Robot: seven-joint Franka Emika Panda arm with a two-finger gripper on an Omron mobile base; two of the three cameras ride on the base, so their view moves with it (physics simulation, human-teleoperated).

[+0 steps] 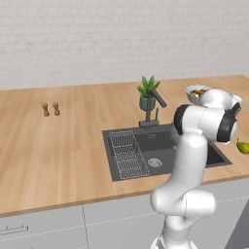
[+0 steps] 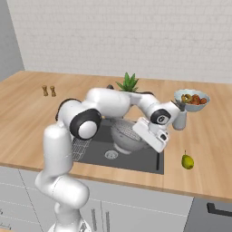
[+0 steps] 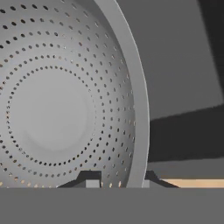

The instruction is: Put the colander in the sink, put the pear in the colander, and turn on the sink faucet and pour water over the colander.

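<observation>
We take the wooden countertop as our landmark. Behind it, along its whole far edge, we see a wall of pale whitish brick rising out of the frame. Below its front edge we see light grey cabinet fronts, split by thin seams, with a slim bar handle on the leftmost one. In the right base view, a plain grey wall stands at the counter's left end, and a dark appliance front sits under its right end. The light over the counter is soft and even, with faint shadows.
</observation>
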